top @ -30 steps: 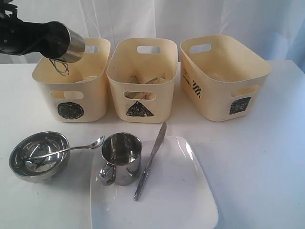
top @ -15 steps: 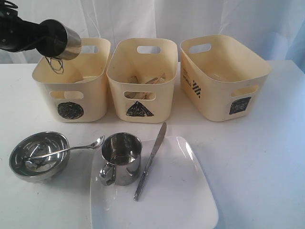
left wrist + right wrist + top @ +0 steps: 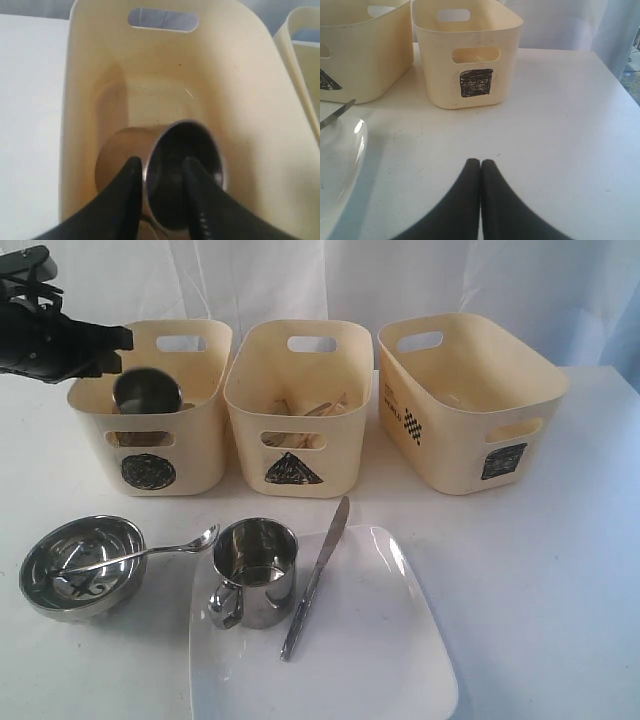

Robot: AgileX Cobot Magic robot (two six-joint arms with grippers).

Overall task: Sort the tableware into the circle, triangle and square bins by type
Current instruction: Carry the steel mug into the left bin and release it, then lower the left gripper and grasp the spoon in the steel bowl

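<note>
Moved: steel handled mug (image 3: pixel 147 392), into cream circle tub (image 3: pixel 190 445), ten o'clock
Left gripper (image 3: pixel 160 165): released
Right gripper (image 3: pixel 480 162): clenched
Mugs: two

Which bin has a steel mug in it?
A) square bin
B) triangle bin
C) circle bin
C: a mug shows above the rim of the circle bin, inside it; the wrist view looks down on it there too.
</note>
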